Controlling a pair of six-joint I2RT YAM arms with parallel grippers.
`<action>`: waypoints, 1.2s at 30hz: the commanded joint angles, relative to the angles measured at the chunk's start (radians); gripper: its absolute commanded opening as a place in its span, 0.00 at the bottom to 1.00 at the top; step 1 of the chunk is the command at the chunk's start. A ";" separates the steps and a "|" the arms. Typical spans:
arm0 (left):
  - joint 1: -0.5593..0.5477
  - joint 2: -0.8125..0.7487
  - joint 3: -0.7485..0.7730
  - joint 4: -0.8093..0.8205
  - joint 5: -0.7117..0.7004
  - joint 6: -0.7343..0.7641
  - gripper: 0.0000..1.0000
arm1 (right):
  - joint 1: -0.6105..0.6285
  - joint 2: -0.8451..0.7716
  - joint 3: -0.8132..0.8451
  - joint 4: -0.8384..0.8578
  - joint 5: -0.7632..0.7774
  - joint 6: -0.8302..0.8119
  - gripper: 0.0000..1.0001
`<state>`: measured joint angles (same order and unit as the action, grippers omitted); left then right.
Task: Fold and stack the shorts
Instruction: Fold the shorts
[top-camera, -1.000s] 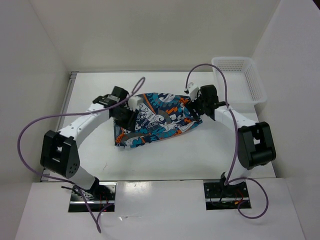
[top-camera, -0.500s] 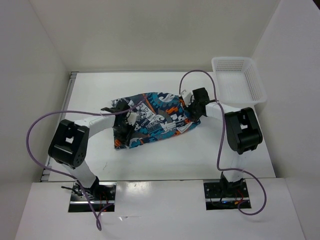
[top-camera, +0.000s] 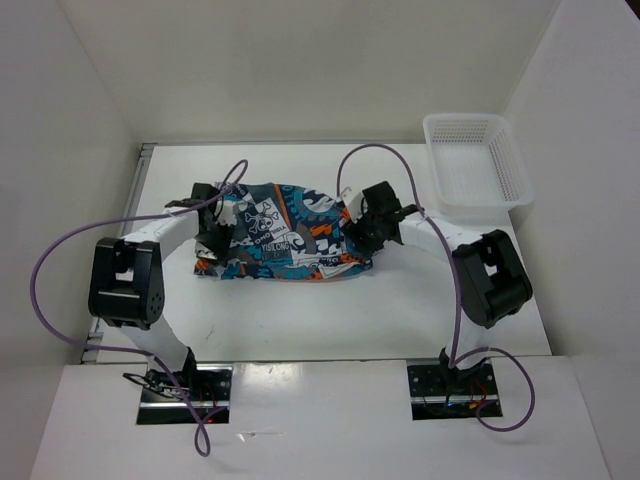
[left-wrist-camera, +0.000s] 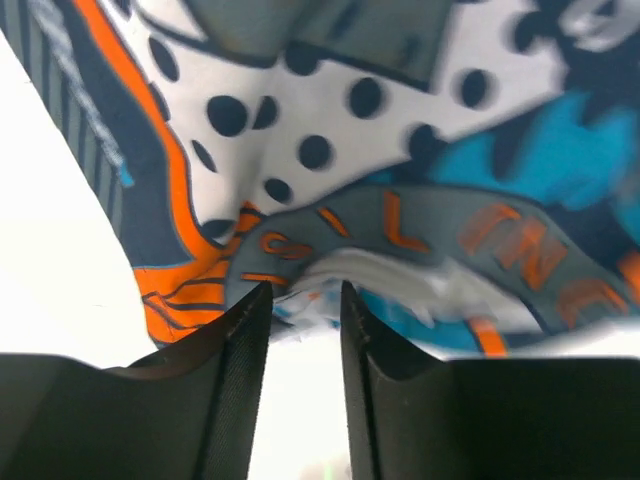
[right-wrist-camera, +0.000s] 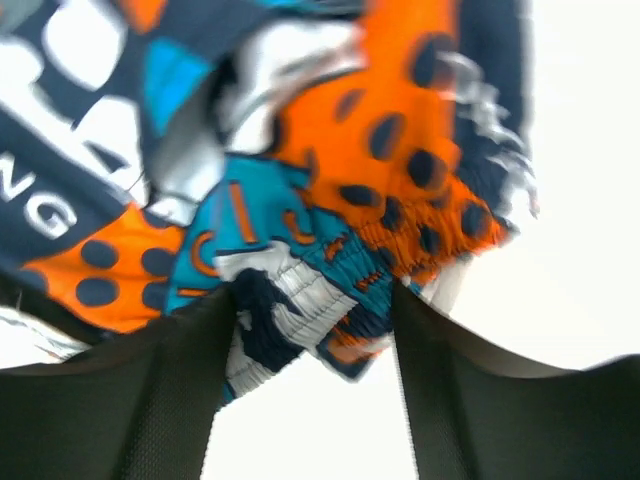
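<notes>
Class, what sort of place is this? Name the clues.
Likely a robotics lab test cell: white panels box in a white table, the left arm and right arm are bolted at its near edge, with patterned shorts and a mesh basket.

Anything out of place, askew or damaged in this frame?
Nothing looks spilled or damaged. The only untidy thing is the patchwork-print fabric shorts, teal, orange, white and black, lying bunched and lopsided mid-table, their edges uneven rather than squarely folded. The white plastic mesh basket stands upright at the far right corner.
</notes>
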<state>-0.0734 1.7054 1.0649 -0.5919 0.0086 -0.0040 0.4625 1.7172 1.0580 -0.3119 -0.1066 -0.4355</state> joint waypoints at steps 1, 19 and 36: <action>-0.005 -0.085 0.075 -0.130 0.138 0.004 0.43 | -0.053 -0.044 0.102 0.011 0.062 0.035 0.69; 0.288 0.016 0.041 -0.140 0.329 0.004 0.54 | -0.053 -0.172 -0.019 -0.193 -0.143 0.087 0.82; 0.288 0.177 0.049 -0.143 0.284 0.004 0.06 | -0.053 -0.005 -0.009 -0.078 -0.171 0.094 0.19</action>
<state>0.2203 1.8282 1.1297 -0.7456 0.2768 -0.0063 0.4034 1.7088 1.0203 -0.4324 -0.2676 -0.3313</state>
